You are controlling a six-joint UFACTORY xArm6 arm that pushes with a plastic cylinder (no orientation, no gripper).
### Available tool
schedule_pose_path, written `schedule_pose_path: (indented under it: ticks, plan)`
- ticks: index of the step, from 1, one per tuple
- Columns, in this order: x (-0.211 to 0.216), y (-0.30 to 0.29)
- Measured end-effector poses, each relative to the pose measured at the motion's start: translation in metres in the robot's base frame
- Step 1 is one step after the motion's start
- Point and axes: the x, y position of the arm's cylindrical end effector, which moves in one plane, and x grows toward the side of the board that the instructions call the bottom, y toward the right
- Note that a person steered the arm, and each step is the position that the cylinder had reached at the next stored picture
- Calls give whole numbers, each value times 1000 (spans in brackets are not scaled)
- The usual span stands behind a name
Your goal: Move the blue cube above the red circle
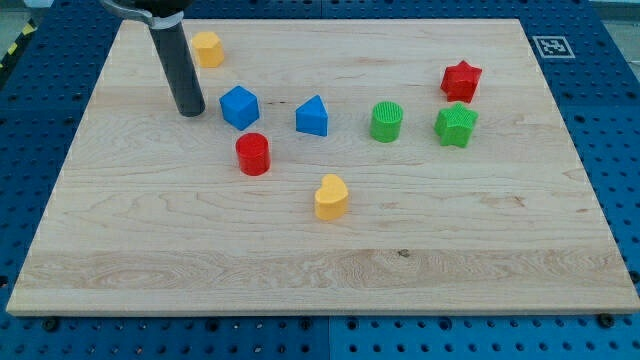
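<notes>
My tip [189,111] stood just left of the blue cube [239,107], not visibly touching. No fingers existed to open or close. The cube sat just above-left of the red circle [253,154], suggesting a small rightward push remained.

On my screen the wooden board [320,270] lies on a blue pegboard table [40,70]. A yellow block [207,48] sits near the board's top edge at the view's left. A blue triangular block [312,117] stands around the middle, with a green cylinder [386,122] to its right and a green star [456,125] further right. A red star [461,81] is just above the green star. A yellow heart [331,197] lies lower, near the centre. A black-and-white marker tag [552,46] occupies the top right corner.
</notes>
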Motion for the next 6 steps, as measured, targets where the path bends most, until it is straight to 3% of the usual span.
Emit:
schedule_pose_path:
  ticks: [3,6]
  plan:
    - [-18,21]
    - [13,48]
